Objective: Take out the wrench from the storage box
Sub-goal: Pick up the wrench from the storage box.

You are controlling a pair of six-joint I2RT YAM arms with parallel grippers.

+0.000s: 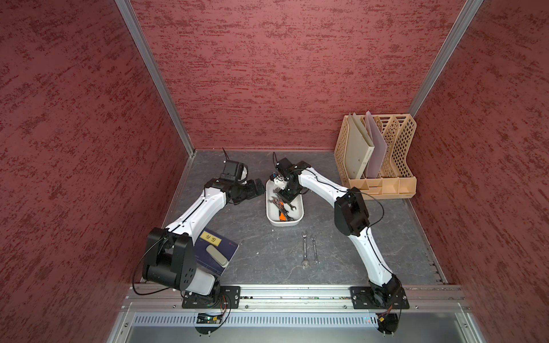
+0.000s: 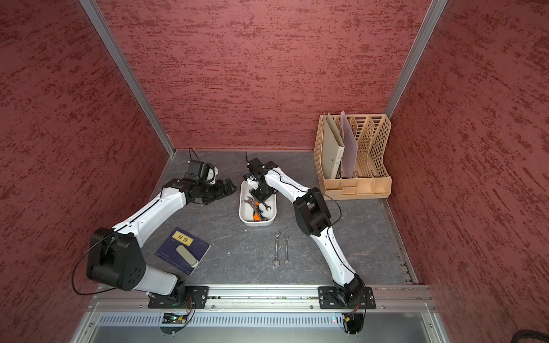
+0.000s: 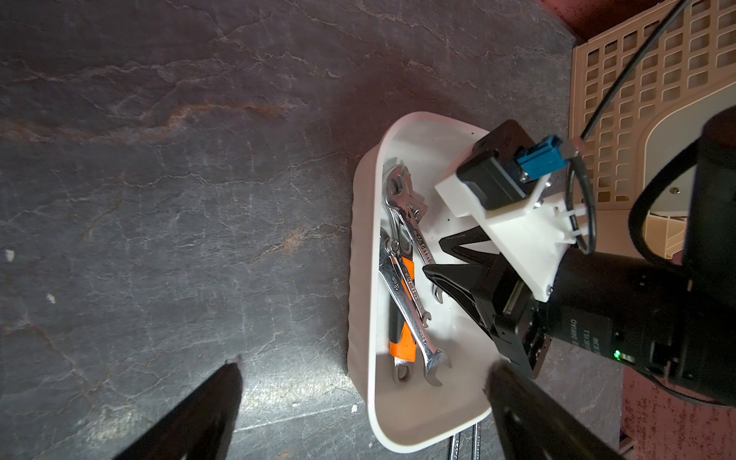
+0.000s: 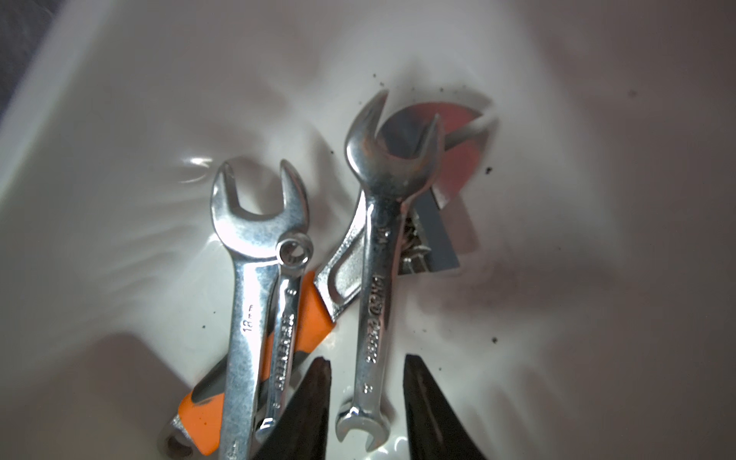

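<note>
The white storage box (image 1: 283,223) (image 2: 257,223) stands mid-table and holds several steel wrenches. My right gripper (image 4: 366,362) (image 1: 285,197) reaches down into the storage box (image 4: 119,99), open. Its two black fingers straddle the lower shaft of one wrench (image 4: 378,278) with a gap on each side. That wrench (image 3: 420,239) lies on the box floor beside a larger wrench (image 4: 247,278) and an orange-handled adjustable wrench (image 4: 310,314). My left gripper (image 3: 364,366) (image 1: 261,187) hangs wide open and empty just left of the storage box (image 3: 360,278).
Two wrenches (image 1: 304,249) (image 1: 314,249) lie side by side on the slate table in front of the box. A blue book (image 1: 217,252) with a beige case on it sits front left. A tall beige file rack (image 1: 377,154) stands back right. Red walls enclose three sides.
</note>
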